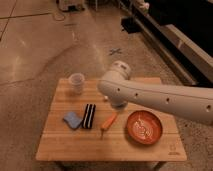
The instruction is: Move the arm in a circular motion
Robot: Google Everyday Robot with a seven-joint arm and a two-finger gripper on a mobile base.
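Note:
The large glossy white arm reaches in from the right edge over the wooden table. Its bulbous joint hangs above the table's middle. The gripper is a short stub pointing down under that joint, well above the tabletop, between the white cup and the orange carrot. It holds nothing that I can see.
On the table lie a blue sponge, a black-and-white striped block and a red-orange bowl. Bare concrete floor surrounds the table. A dark shelf or counter runs along the back right.

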